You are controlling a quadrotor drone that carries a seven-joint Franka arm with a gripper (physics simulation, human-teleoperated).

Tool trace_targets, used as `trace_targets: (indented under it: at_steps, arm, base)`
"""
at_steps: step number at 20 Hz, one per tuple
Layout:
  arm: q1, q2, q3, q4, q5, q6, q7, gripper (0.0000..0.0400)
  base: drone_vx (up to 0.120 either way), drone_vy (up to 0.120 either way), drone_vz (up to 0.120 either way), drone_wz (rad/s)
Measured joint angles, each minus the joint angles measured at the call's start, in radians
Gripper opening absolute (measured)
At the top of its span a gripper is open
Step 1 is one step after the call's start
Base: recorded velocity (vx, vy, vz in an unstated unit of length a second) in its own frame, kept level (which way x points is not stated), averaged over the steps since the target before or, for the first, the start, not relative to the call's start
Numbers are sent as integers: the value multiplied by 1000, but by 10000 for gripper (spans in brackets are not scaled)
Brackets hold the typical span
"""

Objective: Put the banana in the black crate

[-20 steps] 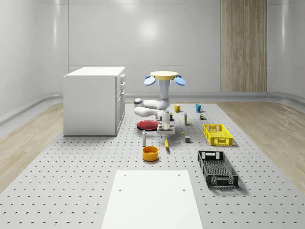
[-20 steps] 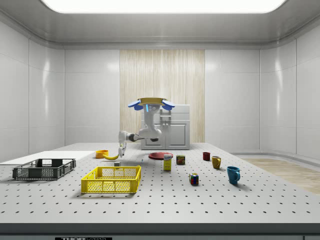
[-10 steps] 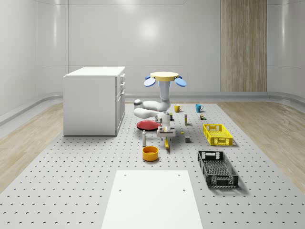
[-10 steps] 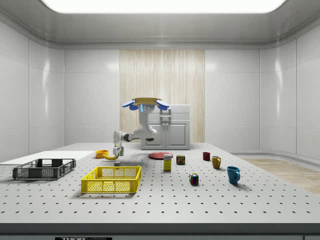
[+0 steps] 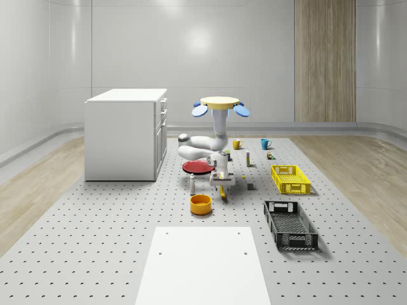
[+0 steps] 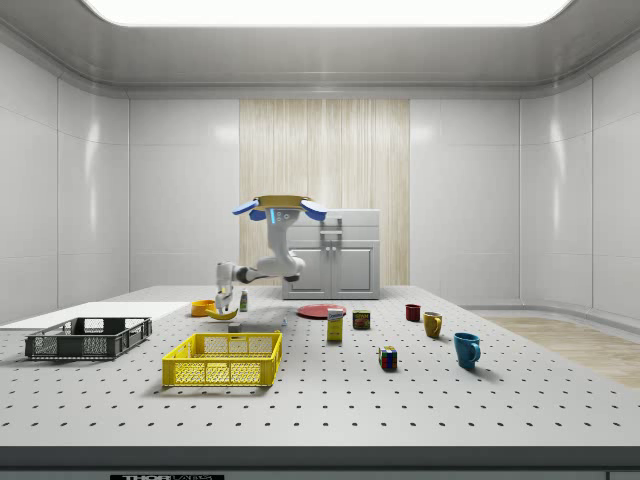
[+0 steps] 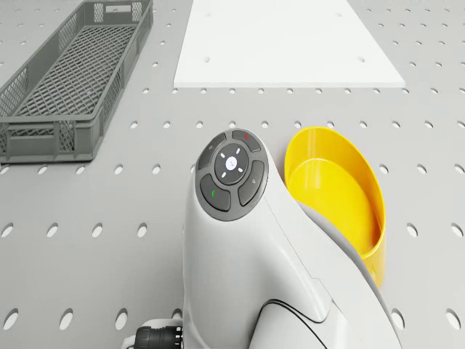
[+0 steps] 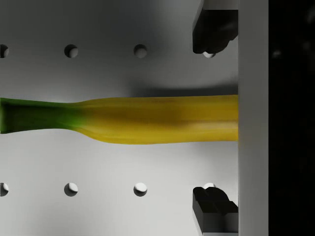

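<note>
The drone (image 5: pixel 221 101) hovers above the table (image 5: pixel 114 241), its gripper (image 8: pixel 215 118) spread open astride the banana (image 8: pixel 147 119) lying there in the wrist view; the whole-scene view places the black crate (image 5: pixel 290 223) nearer, right

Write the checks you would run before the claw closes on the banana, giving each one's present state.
1. Claw open, one finger on each side of the curved yellow banana with a green stem: ok.
2. Banana lying on the grey perforated table, not lifted: ok.
3. Finger touching the banana: cannot tell.
4. Drone hovering above the table beside the round red plate: ok.
5. Black mesh plastic crate free to receive the banana: ok.
6. Round yellow bowl apart from the claw: ok.
</note>
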Motion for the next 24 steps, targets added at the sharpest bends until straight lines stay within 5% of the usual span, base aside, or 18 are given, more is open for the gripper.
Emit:
trace_targets:
  at_steps: [15,20,24]
  arm:
    - [-18,-15,-125,28,-115,56,0,400]
    - [-20,-14,-140,32,-129,60,0,235]
    - [-20,-13,-144,33,-135,60,2,196]
  base:
    - [3,0,0,0]
    - [0,0,0,0]
    - [0,0,0,0]
